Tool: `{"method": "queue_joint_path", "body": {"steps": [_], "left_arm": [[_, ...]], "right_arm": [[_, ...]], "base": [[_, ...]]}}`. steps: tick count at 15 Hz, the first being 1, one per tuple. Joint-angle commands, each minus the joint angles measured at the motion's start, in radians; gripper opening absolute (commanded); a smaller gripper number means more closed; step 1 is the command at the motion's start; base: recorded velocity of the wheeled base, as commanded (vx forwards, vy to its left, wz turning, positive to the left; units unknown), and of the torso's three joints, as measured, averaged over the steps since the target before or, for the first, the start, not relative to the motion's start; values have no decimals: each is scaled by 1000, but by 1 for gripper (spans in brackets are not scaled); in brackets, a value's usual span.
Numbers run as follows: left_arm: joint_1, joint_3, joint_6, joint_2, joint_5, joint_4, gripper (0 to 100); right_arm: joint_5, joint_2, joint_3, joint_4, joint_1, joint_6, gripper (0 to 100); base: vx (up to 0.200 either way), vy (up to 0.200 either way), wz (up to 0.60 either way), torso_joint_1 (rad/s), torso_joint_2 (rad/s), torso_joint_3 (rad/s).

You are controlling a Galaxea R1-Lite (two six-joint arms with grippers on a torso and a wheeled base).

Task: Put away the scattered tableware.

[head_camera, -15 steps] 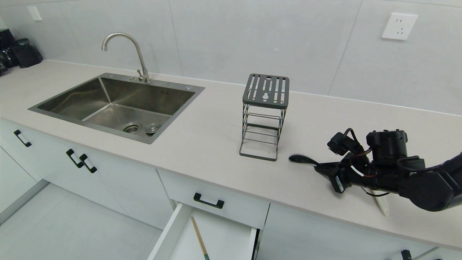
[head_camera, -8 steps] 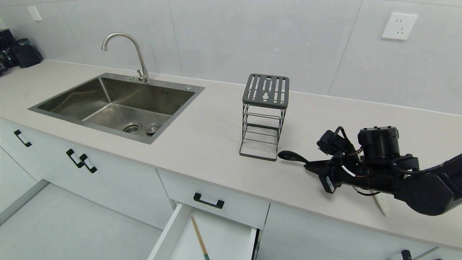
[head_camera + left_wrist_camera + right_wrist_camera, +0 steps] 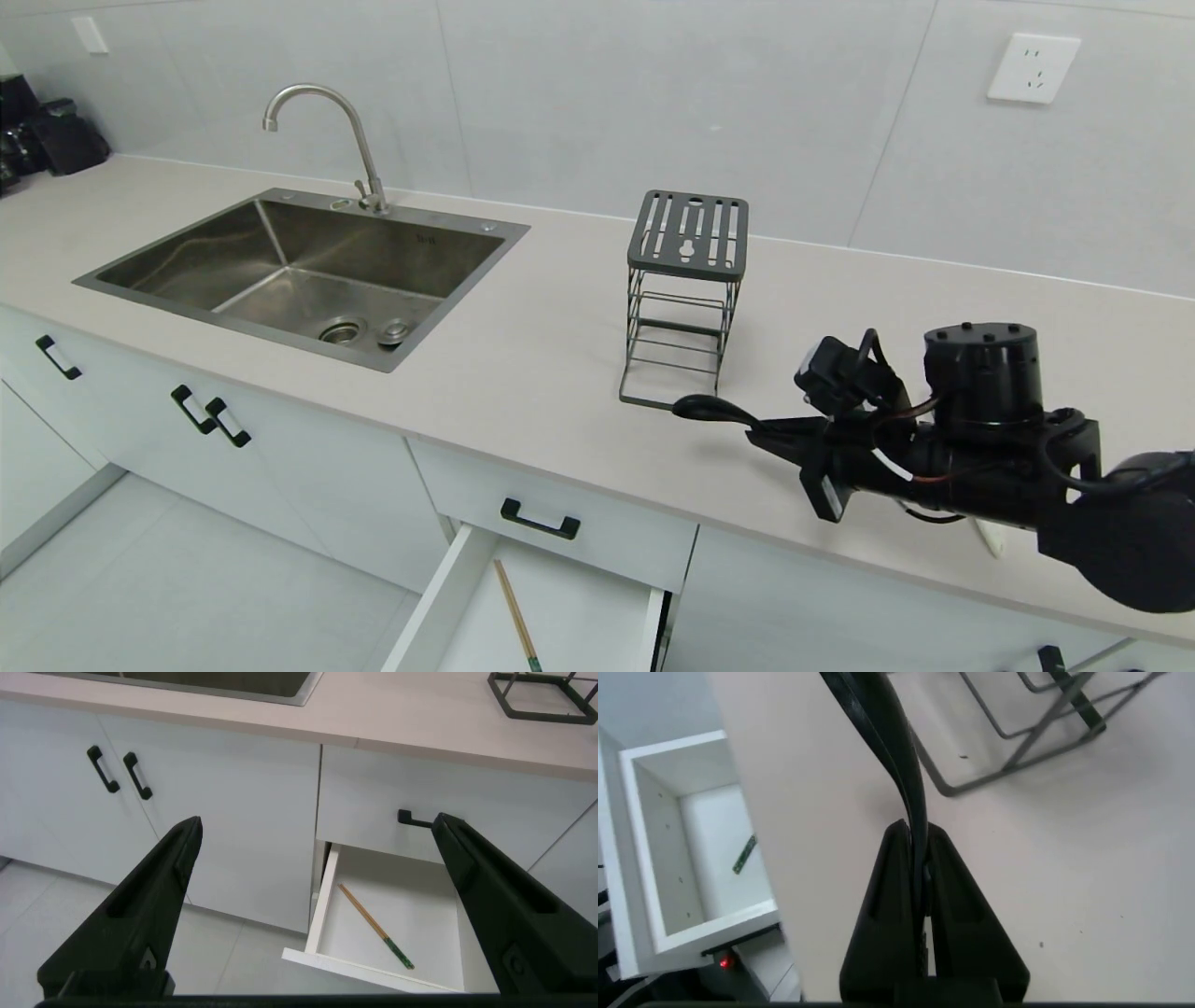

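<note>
My right gripper (image 3: 767, 433) is shut on the handle of a black spoon (image 3: 702, 408) and holds it level just above the counter. The spoon's bowl hangs in front of the wire rack's (image 3: 686, 299) base. In the right wrist view the fingers (image 3: 895, 873) pinch the thin black spoon (image 3: 878, 737), with the open drawer (image 3: 691, 859) below the counter edge. My left gripper (image 3: 318, 826) stands open in front of the cabinets, looking down at the drawer (image 3: 392, 924), where a chopstick (image 3: 374, 926) lies.
A steel sink (image 3: 233, 327) with a curved tap (image 3: 359, 140) sits on the left of the counter. A white utensil (image 3: 990, 539) lies on the counter under my right arm. The open white drawer (image 3: 579, 616) holds a chopstick (image 3: 516, 616). Black handles (image 3: 210, 415) stick out from the cabinet doors.
My right gripper has carried the black spoon leftward along the counter, from right of the rack to just in front of its base.
</note>
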Motion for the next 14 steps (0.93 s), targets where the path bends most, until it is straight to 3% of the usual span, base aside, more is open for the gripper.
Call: {"method": "queue_joint_path", "body": {"steps": [1,5,9,14], "left_arm": [[0,0,0,1,1,0,100],[0,0,0,1,-1,0,100],[0,0,0,1,-1,0,100],[-1,0,0,1,-1,0,100]], "right_arm": [[1,-78,51,-2,32,3,0],[1,-126,92,-2,59,0,0],[-1,-126,74,-2,139,3,0],[10,-124,43,-2,165,5,0]], "base": [[0,0,0,0,0,0],[0,0,0,0,0,0],[0,0,0,0,0,0],[0,0,0,0,0,0]]}}
